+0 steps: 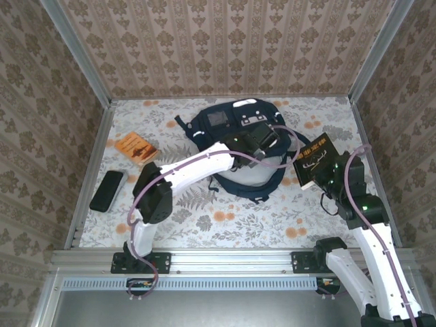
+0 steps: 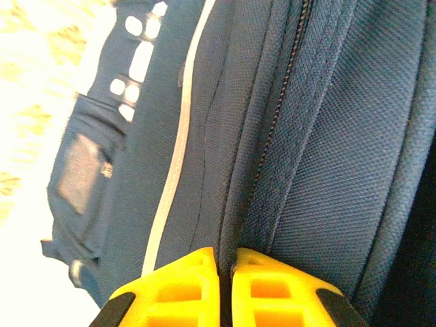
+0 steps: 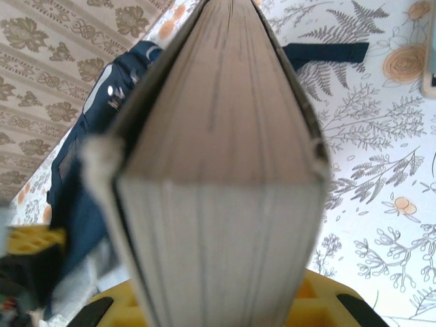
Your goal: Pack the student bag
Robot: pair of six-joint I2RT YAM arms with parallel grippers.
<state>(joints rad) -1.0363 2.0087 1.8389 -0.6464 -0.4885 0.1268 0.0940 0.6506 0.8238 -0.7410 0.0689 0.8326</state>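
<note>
On the table (image 1: 204, 225) | my left gripper (image 2: 226, 266) pinches the student bag (image 2: 327, 136) seam | right gripper (image 3: 218, 306) clamps a black book (image 3: 225, 122) | nothing packed yet, I reckon

The left arm (image 1: 197, 165) covers the middle of the backpack (image 1: 208, 128). Lettering on the black book (image 1: 315, 158) is too small to read. At the right wrist its blurred near end hides most of the right gripper (image 3: 216, 310), which is cut off below.

Gold lettering on the black book (image 1: 317, 157) and white marks on the student bag (image 1: 211, 136) are too small to read
</note>
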